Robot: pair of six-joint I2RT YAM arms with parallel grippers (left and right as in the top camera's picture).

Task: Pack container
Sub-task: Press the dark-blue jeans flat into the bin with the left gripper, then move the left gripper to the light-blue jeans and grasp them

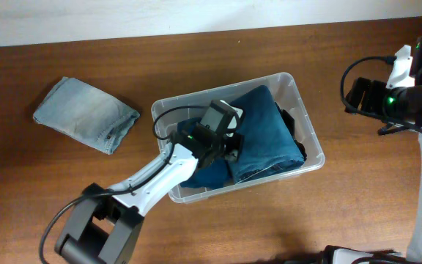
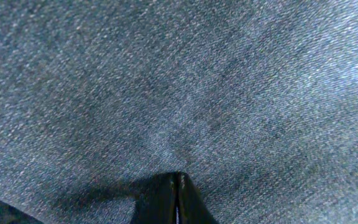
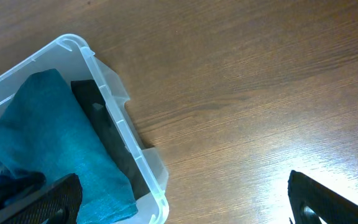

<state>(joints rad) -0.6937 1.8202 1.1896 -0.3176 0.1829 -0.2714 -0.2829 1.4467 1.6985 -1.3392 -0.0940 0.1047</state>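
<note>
Two grippers, different states. Left gripper [image 2: 178, 178] was fully closed, fingers [image 2: 160, 199] pressed flat together with only a thin seam between them. Its tips were against the dark jeans [image 1: 266, 125]. Couldn't tell if any cloth was pinched. Right gripper [image 3: 179, 186] was wide open and held nothing, one finger at each bottom corner of its wrist view, bare table [image 1: 196, 59] below.

Left arm came in from the near left corner, stretched diagonally up and over the container's left wall, wrist angled down into the bin. Right arm sat by the right edge toward the far side, well apart from the container [image 1: 310, 121].

Container was mid-table, a bit right of centre and skewed to the edges. Clear thin plastic, rounded corners, rolled rim.

Dark jeans were folded into a thick blue block filling most of it, with a coarse twill weave in the left wrist view. A black cloth [image 3: 98, 118] was wedged between the dark jeans and the right wall.

Light jeans [image 1: 86, 114], faded and folded to a rough rectangle, lay on the wood-grain top near the left edge.
</note>
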